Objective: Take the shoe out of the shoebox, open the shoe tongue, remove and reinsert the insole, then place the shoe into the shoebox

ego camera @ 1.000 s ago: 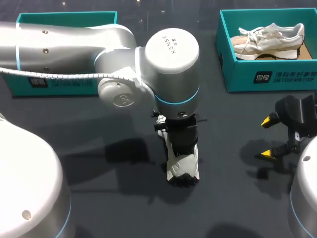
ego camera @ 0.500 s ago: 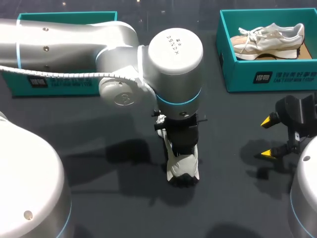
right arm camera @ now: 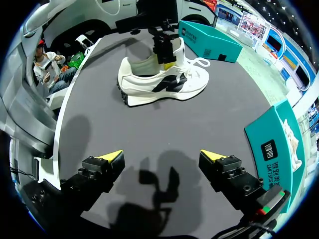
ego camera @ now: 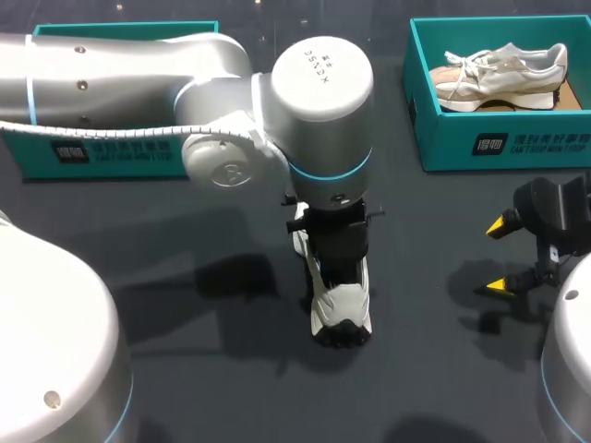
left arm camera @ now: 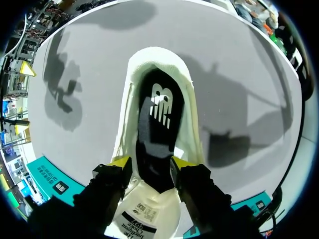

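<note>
A white shoe (ego camera: 340, 300) with black side marks (right arm camera: 164, 82) stands upright on the dark table's middle, heel toward me. My left gripper (ego camera: 332, 249) comes straight down into its mouth. In the left wrist view the left gripper (left arm camera: 151, 163) is open, its yellow tips on either side of the front of the black insole (left arm camera: 160, 104), which lies flat inside the shoe, just above the white tongue (left arm camera: 149, 209). My right gripper (ego camera: 500, 255) hangs open and empty over bare table at the right (right arm camera: 162, 156), well apart from the shoe.
A teal shoebox (ego camera: 499, 143) at the back right holds a second pale shoe (ego camera: 499, 74). Another teal box (ego camera: 92, 152) stands at the back left, mostly behind my left arm.
The left gripper's fingers have spread wider inside the shoe's mouth and the left wrist has shifted slightly. The shoe and the right arm have stayed put.
</note>
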You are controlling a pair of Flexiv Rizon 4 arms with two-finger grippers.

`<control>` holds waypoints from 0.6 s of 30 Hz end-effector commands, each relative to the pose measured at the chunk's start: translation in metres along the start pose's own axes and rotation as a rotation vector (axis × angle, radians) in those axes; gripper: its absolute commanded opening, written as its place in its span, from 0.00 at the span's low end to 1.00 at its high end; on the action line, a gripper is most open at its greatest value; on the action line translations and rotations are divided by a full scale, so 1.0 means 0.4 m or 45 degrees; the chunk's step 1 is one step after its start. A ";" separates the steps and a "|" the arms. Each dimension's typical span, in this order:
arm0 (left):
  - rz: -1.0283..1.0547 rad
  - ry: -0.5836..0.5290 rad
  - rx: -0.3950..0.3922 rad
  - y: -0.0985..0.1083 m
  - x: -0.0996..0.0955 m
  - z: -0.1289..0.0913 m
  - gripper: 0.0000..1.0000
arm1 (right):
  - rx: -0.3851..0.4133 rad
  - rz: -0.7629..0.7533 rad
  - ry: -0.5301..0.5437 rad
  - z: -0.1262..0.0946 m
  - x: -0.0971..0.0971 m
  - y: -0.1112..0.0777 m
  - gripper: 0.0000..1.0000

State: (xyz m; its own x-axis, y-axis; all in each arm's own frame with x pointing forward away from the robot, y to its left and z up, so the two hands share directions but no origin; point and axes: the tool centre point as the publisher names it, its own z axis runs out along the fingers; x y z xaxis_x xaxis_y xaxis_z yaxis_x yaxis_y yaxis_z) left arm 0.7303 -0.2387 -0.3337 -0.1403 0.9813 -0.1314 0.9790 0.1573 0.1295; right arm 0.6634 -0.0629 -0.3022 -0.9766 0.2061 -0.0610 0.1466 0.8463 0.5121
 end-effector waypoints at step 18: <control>0.040 0.016 0.020 0.014 0.006 -0.007 0.80 | 0.002 -0.001 -0.004 -0.001 0.005 -0.001 1.00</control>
State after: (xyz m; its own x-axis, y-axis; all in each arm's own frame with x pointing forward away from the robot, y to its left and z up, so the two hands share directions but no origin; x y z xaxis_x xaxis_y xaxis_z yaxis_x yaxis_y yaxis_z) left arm 0.7338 -0.2388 -0.3328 -0.1125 0.9873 -0.1121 0.9851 0.1256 0.1178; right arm 0.6634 -0.0629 -0.3023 -0.9766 0.2061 -0.0610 0.1466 0.8464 0.5120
